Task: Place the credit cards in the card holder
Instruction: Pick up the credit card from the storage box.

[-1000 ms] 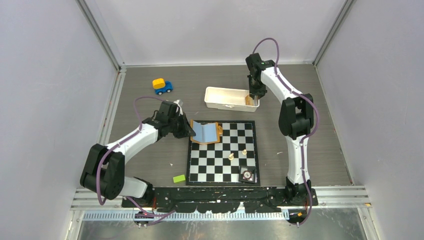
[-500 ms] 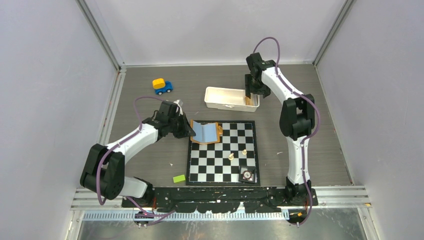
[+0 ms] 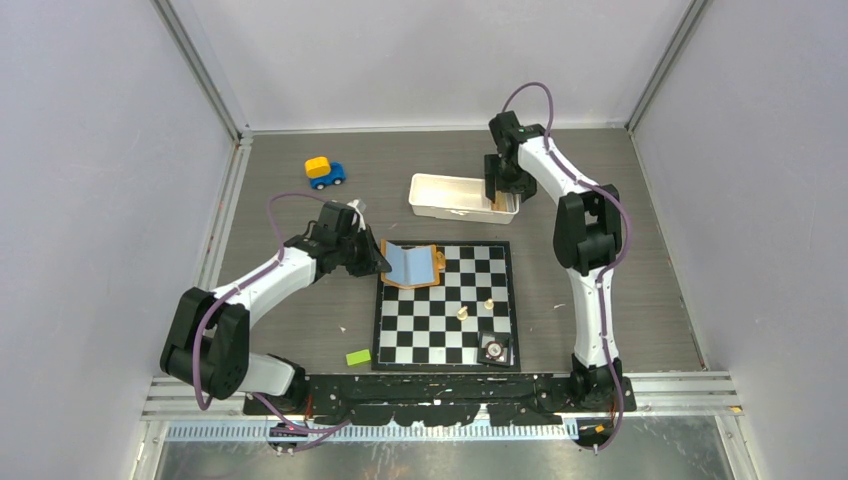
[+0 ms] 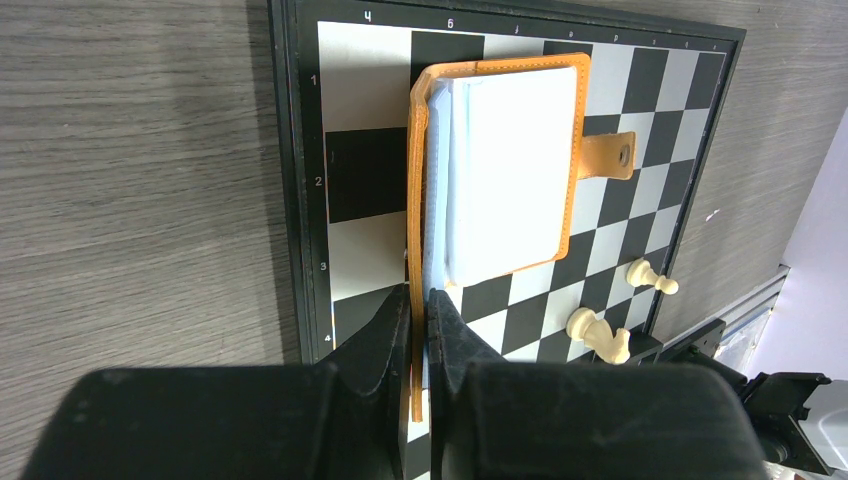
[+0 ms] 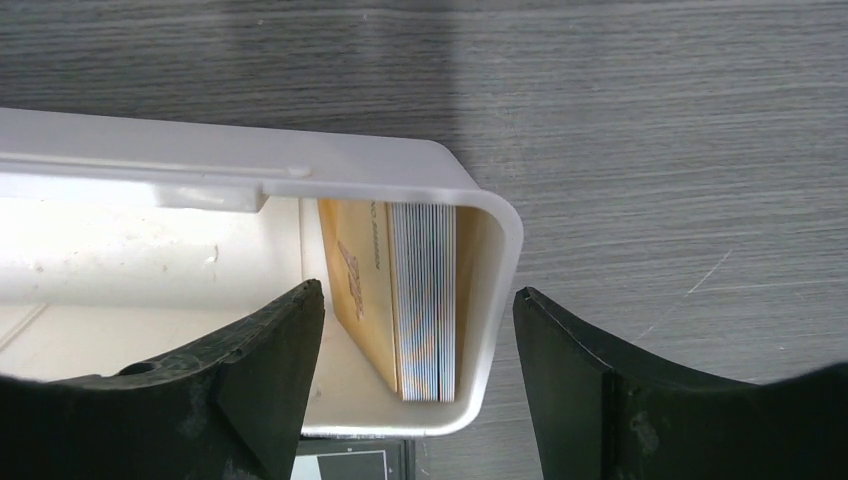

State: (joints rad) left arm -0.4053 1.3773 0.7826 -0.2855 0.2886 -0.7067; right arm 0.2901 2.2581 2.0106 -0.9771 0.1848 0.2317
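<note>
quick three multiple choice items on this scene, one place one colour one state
1. The stack of cards stands: A on the chessboard; B in the white tray's end; C beside the toy car.
2. The small loose block is: A red; B blue; C green.
3. The left tool is: A shut on the card holder's cover; B open; C shut on a chess piece.
B, it sits inside the tray's end wall; C, plainly green; A, its fingers pinch the orange edge.
</note>
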